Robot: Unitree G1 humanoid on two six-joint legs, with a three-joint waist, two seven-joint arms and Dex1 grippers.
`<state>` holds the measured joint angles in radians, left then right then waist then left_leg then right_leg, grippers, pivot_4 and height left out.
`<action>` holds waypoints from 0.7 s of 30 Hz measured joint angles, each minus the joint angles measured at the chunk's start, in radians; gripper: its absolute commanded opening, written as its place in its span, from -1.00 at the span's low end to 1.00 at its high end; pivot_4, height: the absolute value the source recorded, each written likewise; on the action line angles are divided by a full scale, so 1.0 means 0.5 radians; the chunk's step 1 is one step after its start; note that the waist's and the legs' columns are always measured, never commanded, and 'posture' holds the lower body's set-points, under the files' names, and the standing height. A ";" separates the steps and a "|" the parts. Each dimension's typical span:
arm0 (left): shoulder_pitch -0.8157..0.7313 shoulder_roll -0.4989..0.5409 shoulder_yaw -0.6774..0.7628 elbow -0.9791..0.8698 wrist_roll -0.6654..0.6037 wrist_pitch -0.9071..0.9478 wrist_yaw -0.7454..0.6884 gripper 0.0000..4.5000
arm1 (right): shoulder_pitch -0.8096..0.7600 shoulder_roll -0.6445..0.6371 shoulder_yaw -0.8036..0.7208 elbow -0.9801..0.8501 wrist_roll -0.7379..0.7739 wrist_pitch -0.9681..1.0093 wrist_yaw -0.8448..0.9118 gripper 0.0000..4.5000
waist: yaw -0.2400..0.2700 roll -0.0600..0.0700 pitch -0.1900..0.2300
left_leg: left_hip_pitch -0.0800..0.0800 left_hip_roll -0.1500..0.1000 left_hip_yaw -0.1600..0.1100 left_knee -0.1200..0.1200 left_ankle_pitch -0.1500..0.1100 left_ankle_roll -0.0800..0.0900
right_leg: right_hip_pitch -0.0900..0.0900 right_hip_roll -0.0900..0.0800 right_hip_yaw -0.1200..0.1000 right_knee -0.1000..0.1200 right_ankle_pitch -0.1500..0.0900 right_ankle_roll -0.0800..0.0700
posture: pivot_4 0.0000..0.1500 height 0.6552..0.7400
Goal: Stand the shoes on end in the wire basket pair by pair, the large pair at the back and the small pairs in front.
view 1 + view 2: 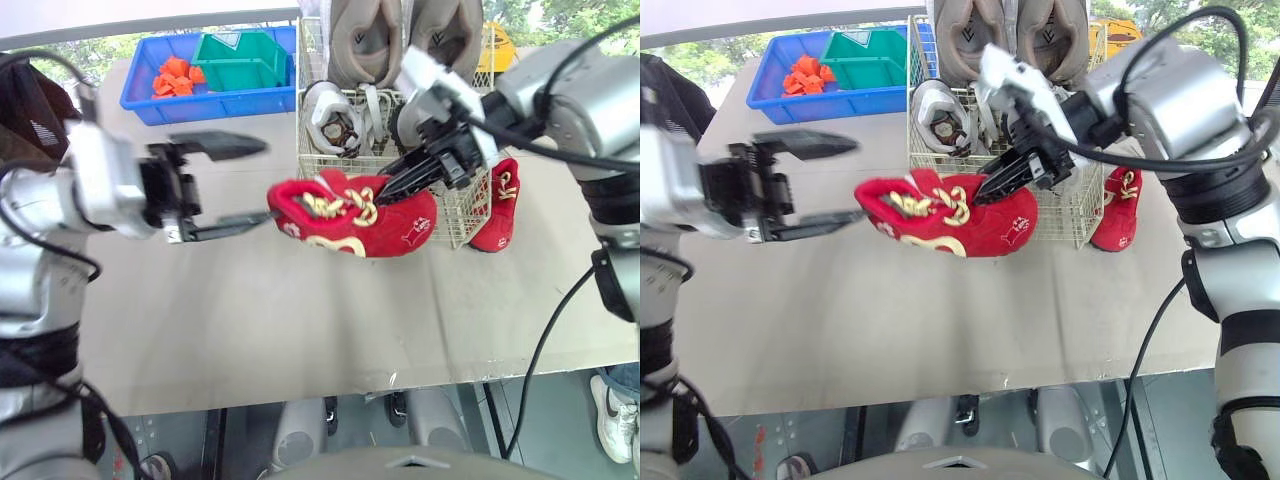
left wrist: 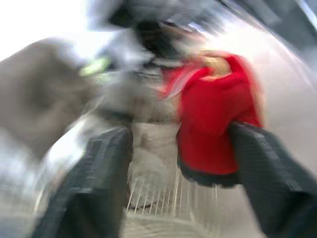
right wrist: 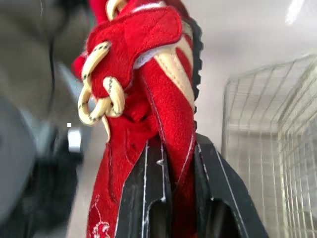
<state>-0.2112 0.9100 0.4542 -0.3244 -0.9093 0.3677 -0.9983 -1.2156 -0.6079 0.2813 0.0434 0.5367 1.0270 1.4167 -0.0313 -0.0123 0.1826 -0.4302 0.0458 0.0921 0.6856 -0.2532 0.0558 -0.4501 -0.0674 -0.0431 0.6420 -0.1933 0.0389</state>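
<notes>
Red shoe (image 1: 350, 218): small and soft, napped like suede, with cream trim, thick cream laces looped in a loose knot and a dark toothed sole. Held in the air on its side, toe towards the robot's right, just in front of the wire basket (image 1: 455, 228) and above the table (image 1: 250, 320). Pinched at the forefoot by the right gripper (image 1: 405, 182), its two black fingers (image 3: 146, 193) drawn narrow on a fold of the red upper, flat pads pressed into the cloth.

Left gripper (image 1: 225, 187) level with the shoe's heel and spread wide, one long tapered black finger above and one below. Lower fingertip right at the heel; contact impossible to tell.

Wire basket of thin pale rods in a square grid, standing on the far side of the table. At its back, large pair (image 1: 400, 35) in grey-brown, stood on end side by side. In front of them, inside the wire, small pale shoes (image 1: 335, 118), white and grey, rounded, with a strap. Outside the basket, just beside its right wall, second red shoe (image 1: 497, 215) lying flat on its sole, same red nap and cream laces.

Table top flat, matt, beige-grey. At its far left, blue tray (image 1: 150, 103) of smooth plastic, rectangular, holding an angular green bin (image 1: 240, 58) and a heap of small orange pieces (image 1: 175, 77).
</notes>
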 measured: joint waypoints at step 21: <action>0.384 -0.533 -0.043 -0.762 -1.290 0.437 1.516 0.64 | 0.637 0.719 -0.558 -0.592 0.366 -0.029 -1.183 -1.00 | 0.040 -0.013 -0.009 | 0.003 -0.017 -0.014 0.001 0.005 -0.007 | 0.008 -0.002 -0.006 0.003 0.000 -0.004 | 1.00 1.00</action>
<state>-0.0192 0.6433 0.4324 -0.7052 -1.5542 0.5862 -0.2403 -0.8972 -0.2485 0.0025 -0.2525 0.7198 1.0127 0.8250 -0.0116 -0.0186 0.1783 -0.4287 0.0372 0.0851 0.6862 -0.2506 0.0520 -0.4462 -0.0686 -0.0461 0.6437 -0.1932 0.0370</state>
